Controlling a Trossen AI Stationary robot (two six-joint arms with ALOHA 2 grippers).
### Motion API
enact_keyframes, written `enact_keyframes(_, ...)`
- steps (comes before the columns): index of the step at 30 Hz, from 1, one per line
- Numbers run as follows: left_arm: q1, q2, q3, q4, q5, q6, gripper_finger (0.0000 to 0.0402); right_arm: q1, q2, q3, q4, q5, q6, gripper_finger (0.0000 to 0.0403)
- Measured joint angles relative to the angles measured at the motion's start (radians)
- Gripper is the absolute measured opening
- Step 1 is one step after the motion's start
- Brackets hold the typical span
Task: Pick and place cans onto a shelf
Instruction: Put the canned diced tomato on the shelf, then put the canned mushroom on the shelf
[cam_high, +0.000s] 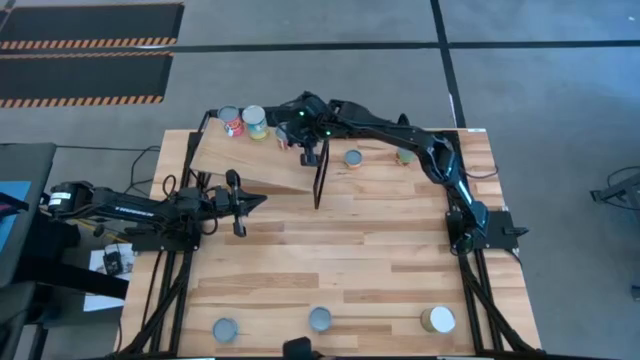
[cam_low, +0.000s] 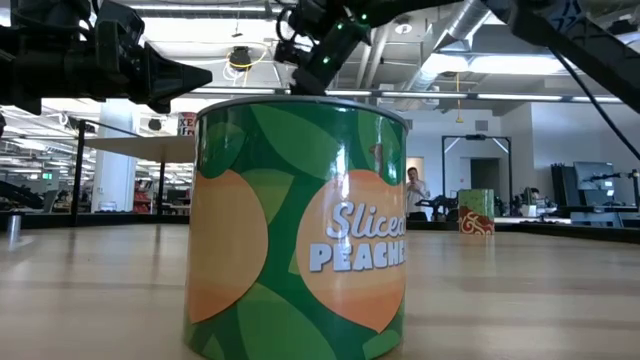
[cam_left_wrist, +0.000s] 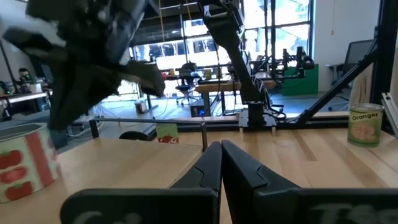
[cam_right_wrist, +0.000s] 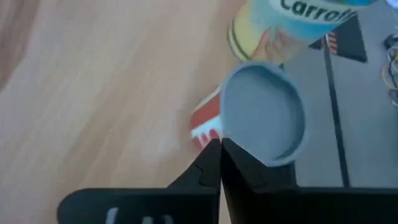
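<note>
The shelf is a sloping light-wood board on a black frame at the table's far left. Two cans stand at its far edge: one red and white, and one labelled Carrots. My right gripper is shut over the shelf's far right corner. It sits right beside a red-labelled can with a grey top, which stands upright on the board. My left gripper is shut and empty, level, just near of the shelf. My right gripper's shut fingertips show against the edge of the red can's grey top. They come from above, slanting down. I cannot tell whether they touch the can.
Two cans stand on the table right of the shelf. Three more stand along the near edge: a grey-topped one, the green Sliced Peaches can, and a wider cream-topped one. The table's middle is bare wood.
</note>
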Motion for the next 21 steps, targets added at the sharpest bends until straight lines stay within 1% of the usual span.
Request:
enact_keyframes(2, 0.000, 0.000, 0.000, 0.000, -0.001, 0.000, 0.0001, -0.010, 0.005, -0.003, -0.024, -0.002, 0.009, 0.0036)
enact_keyframes(9, 0.000, 0.000, 0.000, -0.002, -0.007, 0.003, 0.0001, -0.013, 0.024, -0.003, 0.032, -0.003, 0.013, 0.0023)
enact_keyframes(16, 0.000, 0.000, 0.000, -0.002, -0.007, 0.004, 0.0001, -0.007, 0.011, 0.001, 0.044, -0.003, 0.008, 0.0033)
enact_keyframes(18, 0.000, 0.000, 0.000, -0.003, -0.006, 0.004, 0.0001, -0.005, -0.004, 0.028, -0.011, -0.001, 0.006, 0.0032)
enact_keyframes(21, 0.000, 0.000, 0.000, -0.005, 0.000, 0.004, 0.0001, -0.003, -0.045, 0.042, -0.075, 0.001, -0.038, 0.0014)
